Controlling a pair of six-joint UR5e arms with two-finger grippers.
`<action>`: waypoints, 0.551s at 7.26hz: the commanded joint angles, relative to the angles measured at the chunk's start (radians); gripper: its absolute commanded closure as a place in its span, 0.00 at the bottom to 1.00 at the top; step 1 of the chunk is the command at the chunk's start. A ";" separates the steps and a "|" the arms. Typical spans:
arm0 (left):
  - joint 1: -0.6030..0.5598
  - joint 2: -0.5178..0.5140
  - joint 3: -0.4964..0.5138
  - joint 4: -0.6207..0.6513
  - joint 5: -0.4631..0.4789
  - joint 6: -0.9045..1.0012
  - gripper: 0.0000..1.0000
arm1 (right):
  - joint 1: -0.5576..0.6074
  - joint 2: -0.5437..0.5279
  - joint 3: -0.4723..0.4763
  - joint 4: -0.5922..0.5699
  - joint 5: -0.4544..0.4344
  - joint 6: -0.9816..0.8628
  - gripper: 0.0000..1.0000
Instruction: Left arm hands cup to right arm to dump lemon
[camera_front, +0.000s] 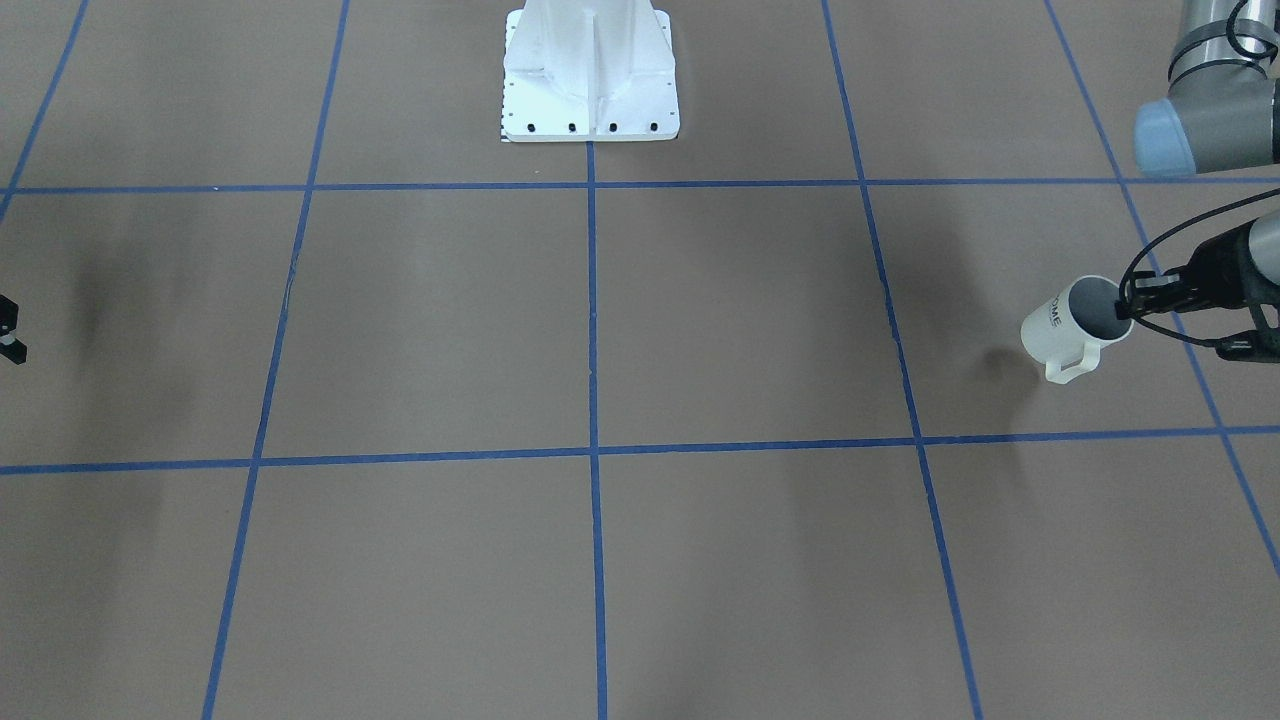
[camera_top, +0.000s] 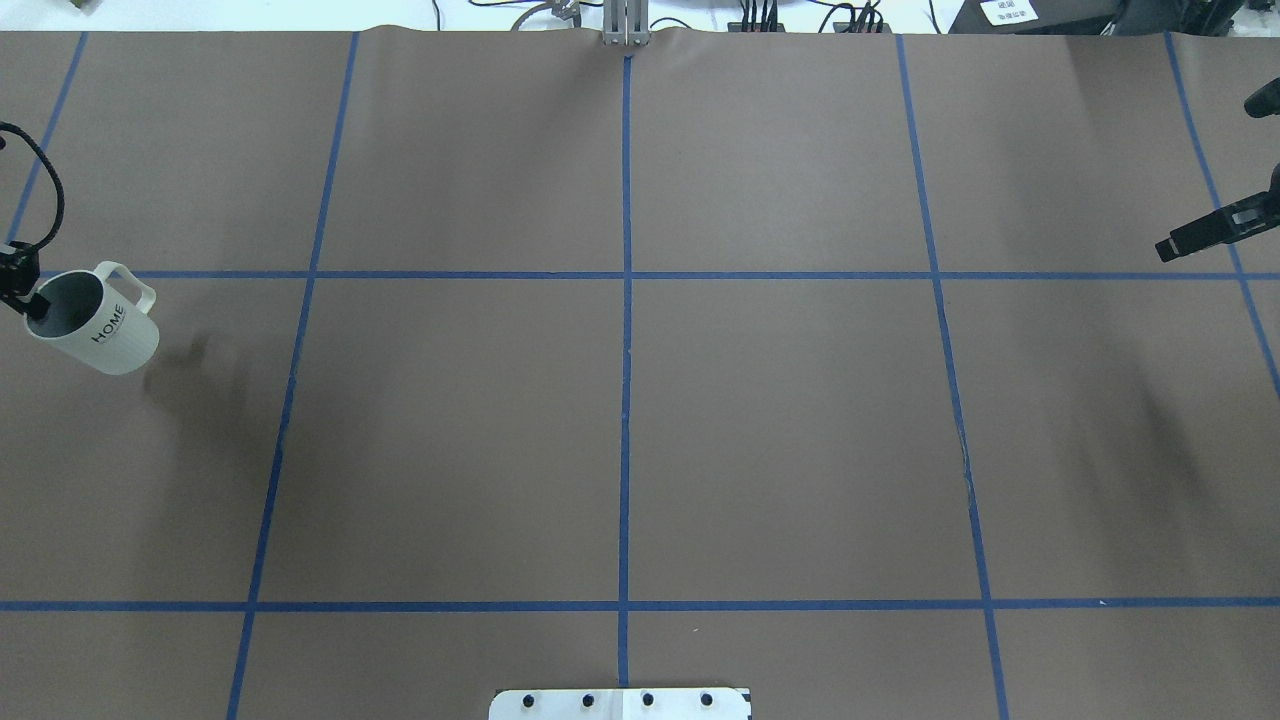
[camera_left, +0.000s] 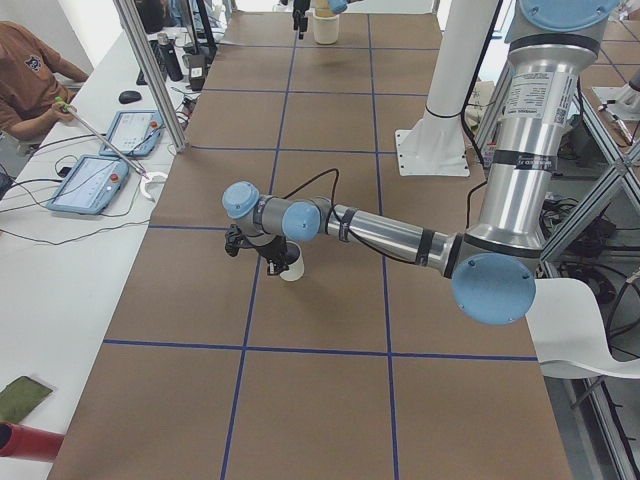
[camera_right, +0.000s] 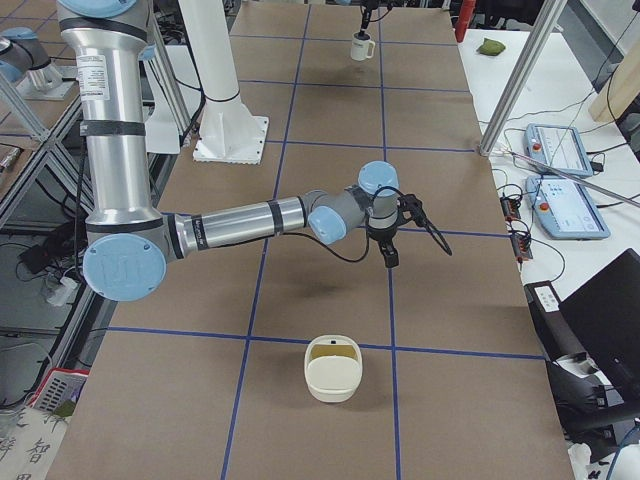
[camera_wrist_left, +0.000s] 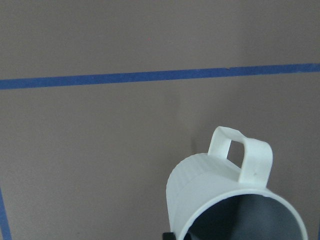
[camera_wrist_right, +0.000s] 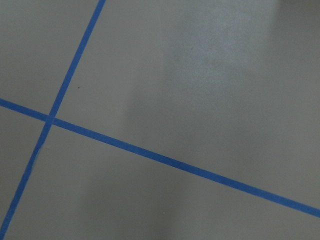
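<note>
Brown table (camera_top: 780, 420), blue tape grid (camera_top: 626, 400), side benches (camera_left: 60, 290)

White cup, black grippers, brown table with a blue grid

The cup (camera_top: 95, 320) at the left gripper's (camera_front: 1140, 300) tips is white and finely ribbed, with dark "HOME" lettering on its side and a grey inside. That gripper is black, and the left arm (camera_left: 385, 232) is grey with light-blue caps. Beneath the gripper, the table (camera_top: 460, 440) is flat brown, crossed by blue tape lines (camera_top: 626, 400) in a square grid. The right gripper (camera_right: 388, 262) is black too.
</note>
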 joint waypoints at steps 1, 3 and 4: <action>0.006 -0.002 0.003 -0.003 -0.001 -0.028 1.00 | 0.013 0.006 0.017 -0.053 0.016 -0.023 0.00; 0.015 -0.002 0.012 -0.006 0.001 -0.029 1.00 | 0.004 0.011 0.016 -0.053 0.010 -0.023 0.00; 0.035 -0.004 0.018 -0.008 0.001 -0.031 1.00 | -0.001 0.013 0.014 -0.053 0.006 -0.023 0.00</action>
